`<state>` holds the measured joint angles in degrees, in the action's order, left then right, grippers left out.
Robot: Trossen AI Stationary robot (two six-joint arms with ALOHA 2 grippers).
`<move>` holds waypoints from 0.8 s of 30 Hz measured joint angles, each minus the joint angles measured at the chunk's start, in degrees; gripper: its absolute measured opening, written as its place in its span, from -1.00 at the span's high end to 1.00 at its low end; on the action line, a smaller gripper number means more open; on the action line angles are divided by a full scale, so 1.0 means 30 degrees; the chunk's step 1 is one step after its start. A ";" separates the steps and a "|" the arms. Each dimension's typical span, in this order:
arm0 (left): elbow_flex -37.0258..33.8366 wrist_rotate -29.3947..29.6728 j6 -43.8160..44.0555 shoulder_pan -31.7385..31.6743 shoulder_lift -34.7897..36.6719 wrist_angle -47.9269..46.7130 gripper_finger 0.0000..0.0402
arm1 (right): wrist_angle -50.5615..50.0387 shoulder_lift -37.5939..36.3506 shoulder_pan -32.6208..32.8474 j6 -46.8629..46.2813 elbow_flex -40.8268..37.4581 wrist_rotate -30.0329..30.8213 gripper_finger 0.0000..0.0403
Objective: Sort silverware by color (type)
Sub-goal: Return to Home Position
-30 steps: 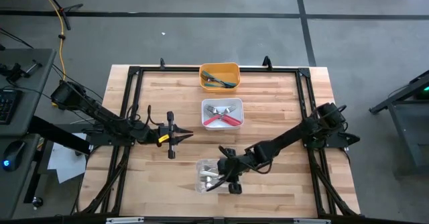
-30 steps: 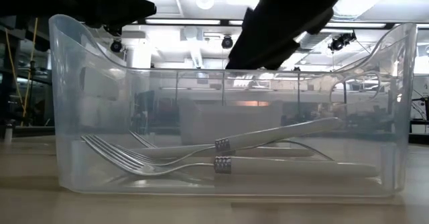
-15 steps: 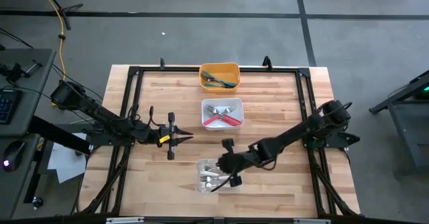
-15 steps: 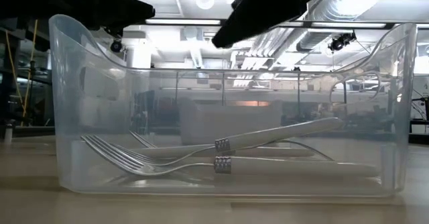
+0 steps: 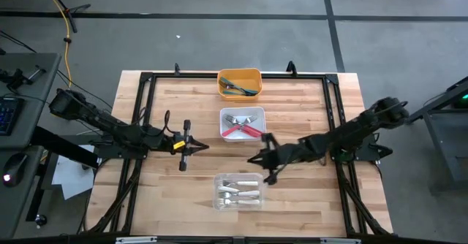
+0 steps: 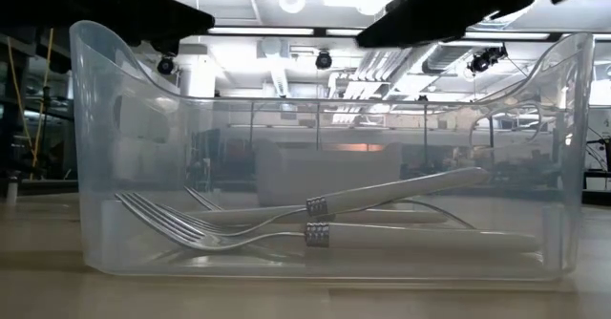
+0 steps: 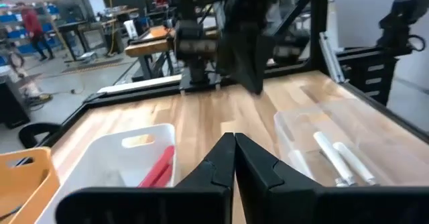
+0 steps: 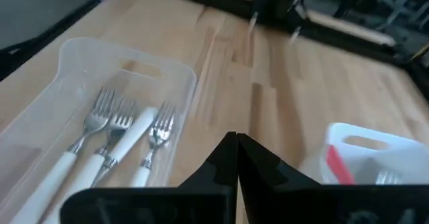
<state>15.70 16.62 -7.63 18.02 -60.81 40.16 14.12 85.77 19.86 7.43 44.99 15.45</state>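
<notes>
Clear plastic is filling the low view, showing only white forks [image 6: 382, 235] lying in the clear bin [image 6: 95, 118]; the high view is adding pink forks [image 5: 248, 131] in the white bin [image 5: 222, 123] and teal forks [image 5: 245, 90] in the orange bin [image 5: 240, 71]. I am holding my right gripper [image 5: 254, 160] and left gripper [image 5: 205, 146] pinched together, empty, near the white bin.

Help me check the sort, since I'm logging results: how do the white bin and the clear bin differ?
The white bin has opaque walls; the clear bin is see-through. The white bin holds pink-red-handled forks; the clear bin holds white-handled forks. The white bin stands between the orange bin and the clear bin, which ends the row. Both are small rectangular bins on the wooden table, with forks lying flat inside.
</notes>
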 joint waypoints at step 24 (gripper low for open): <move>-0.0007 -0.2770 -0.0032 -0.3227 0.6030 -0.6852 1.00 | 0.3401 -1.2901 -0.2895 0.1761 -1.0569 -0.3059 1.00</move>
<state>15.68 8.31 -7.73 8.33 -42.72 19.61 24.32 47.07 11.18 12.71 13.29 6.27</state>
